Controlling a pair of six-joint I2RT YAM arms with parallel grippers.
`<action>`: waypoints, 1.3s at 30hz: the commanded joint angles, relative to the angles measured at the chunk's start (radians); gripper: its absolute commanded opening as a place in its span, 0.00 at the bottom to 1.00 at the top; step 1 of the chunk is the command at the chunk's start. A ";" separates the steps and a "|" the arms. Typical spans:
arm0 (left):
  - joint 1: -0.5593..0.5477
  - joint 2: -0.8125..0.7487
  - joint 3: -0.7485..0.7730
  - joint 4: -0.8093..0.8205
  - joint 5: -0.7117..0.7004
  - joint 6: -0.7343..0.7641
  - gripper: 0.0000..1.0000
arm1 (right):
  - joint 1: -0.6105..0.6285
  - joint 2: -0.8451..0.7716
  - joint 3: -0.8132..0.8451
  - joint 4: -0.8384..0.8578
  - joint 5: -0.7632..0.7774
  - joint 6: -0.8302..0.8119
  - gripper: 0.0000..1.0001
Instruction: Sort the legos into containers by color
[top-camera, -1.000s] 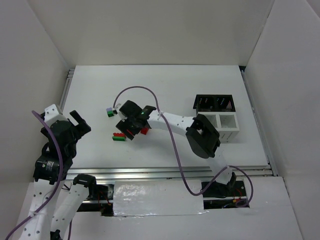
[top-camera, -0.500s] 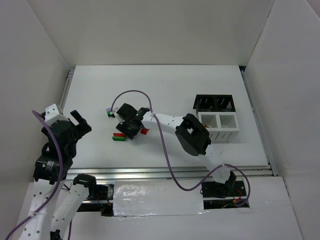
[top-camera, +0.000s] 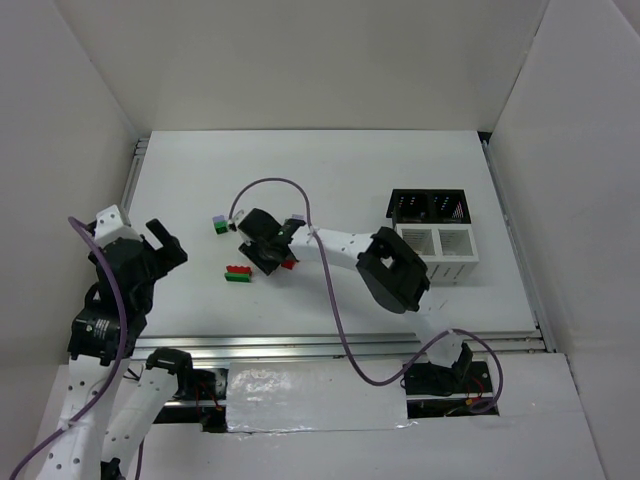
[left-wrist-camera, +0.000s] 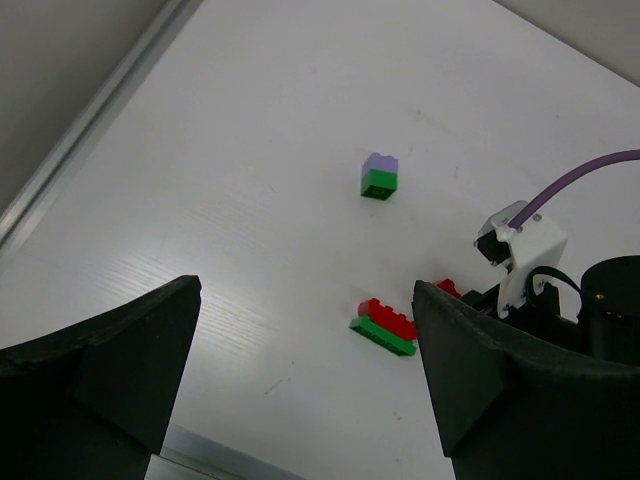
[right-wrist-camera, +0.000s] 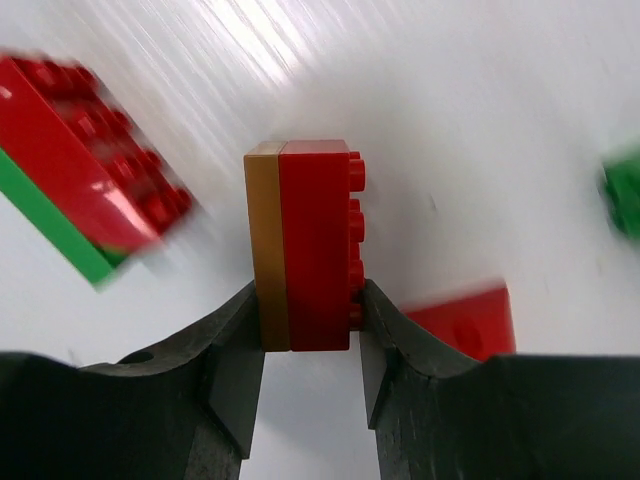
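My right gripper (right-wrist-camera: 308, 345) is shut on a red-and-orange-brown brick pair (right-wrist-camera: 305, 243) held above the table; in the top view this gripper (top-camera: 262, 246) sits left of centre. A red-on-green pair (top-camera: 238, 273) lies just below-left of it and shows in the right wrist view (right-wrist-camera: 80, 165) and the left wrist view (left-wrist-camera: 386, 325). A loose red brick (right-wrist-camera: 462, 318) lies by the right finger. A lavender-on-green brick (top-camera: 219, 223) (left-wrist-camera: 380, 176) stands to the upper left. My left gripper (top-camera: 160, 250) is open and empty at the far left. The black bin (top-camera: 430, 207) and the white bin (top-camera: 440, 250) stand on the right.
White walls enclose the table on three sides. A metal rail (top-camera: 300, 345) runs along the near edge. The right arm's purple cable (top-camera: 270, 185) loops above the bricks. A blurred green brick (right-wrist-camera: 625, 195) shows at the right wrist view's edge.
My right gripper has shifted slightly and turned over the bricks, with its arm's elbow moving a little. The left gripper has moved slightly right. The bricks on the table have not moved.
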 joint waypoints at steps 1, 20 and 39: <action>0.005 0.007 -0.008 0.081 0.186 0.034 1.00 | -0.008 -0.224 -0.136 0.091 0.132 0.128 0.00; -0.498 0.460 -0.109 1.058 0.804 -0.445 0.98 | 0.034 -1.295 -0.915 0.150 0.356 0.697 0.00; -0.586 0.598 -0.048 1.074 0.704 -0.387 0.83 | 0.093 -1.291 -0.872 0.124 0.330 0.706 0.00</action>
